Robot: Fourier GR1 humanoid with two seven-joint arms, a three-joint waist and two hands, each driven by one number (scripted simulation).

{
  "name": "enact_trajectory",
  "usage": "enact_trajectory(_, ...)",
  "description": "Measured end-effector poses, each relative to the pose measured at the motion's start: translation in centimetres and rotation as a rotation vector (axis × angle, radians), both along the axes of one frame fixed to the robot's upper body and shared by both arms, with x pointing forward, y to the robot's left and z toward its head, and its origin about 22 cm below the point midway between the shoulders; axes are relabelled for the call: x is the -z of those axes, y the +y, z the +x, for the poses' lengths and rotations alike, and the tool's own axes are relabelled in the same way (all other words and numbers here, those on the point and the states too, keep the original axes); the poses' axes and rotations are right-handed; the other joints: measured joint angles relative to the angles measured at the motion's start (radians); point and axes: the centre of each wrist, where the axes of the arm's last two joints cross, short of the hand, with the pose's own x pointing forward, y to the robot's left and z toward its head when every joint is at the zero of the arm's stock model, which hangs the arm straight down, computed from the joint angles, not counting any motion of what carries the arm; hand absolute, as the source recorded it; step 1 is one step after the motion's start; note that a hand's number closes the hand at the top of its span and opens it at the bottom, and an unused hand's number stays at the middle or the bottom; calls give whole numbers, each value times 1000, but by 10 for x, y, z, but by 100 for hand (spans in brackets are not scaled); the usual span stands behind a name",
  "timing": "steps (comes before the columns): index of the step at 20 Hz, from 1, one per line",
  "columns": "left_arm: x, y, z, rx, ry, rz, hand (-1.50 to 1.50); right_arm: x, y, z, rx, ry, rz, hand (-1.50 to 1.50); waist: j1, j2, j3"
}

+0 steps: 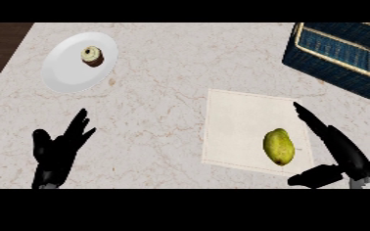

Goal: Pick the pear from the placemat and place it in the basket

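A yellow-green pear [279, 147] lies on the cream placemat [239, 122] at the right of the counter. My right hand [338, 151] is just right of the pear, open, with straight fingers pointing up-left and the thumb stretched out below the fruit; it does not touch the pear. The dark blue woven basket [332, 54] stands at the far right corner, partly cut off by the view's edge. At the lower left, my left hand [57, 149] rests open with its fingers up.
A white plate [69, 68] at the far left carries a small brown cupcake [92, 56]. The marble counter's left edge meets dark wood at the top left corner.
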Motion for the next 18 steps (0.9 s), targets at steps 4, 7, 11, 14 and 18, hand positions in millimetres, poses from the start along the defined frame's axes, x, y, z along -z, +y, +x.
enact_trajectory(4,0,-3,0,3,5,4,0,10,11,3,-3,-5,5,-150,1,0,1)
enact_trajectory(7,-1,-1,2,-2,15,5,0,11,14,3,0,-2,4,-150,-1,0,1)
enact_trajectory(11,-3,-1,1,4,6,1,0,18,18,6,-4,-4,-4,150,1,1,-1)
enact_trajectory(14,-2,0,1,6,4,-3,0,21,23,8,-17,-56,-48,150,1,0,-2)
enact_trajectory(18,-1,2,0,9,-4,-3,0,22,25,10,-17,-106,-98,150,1,-1,-3)
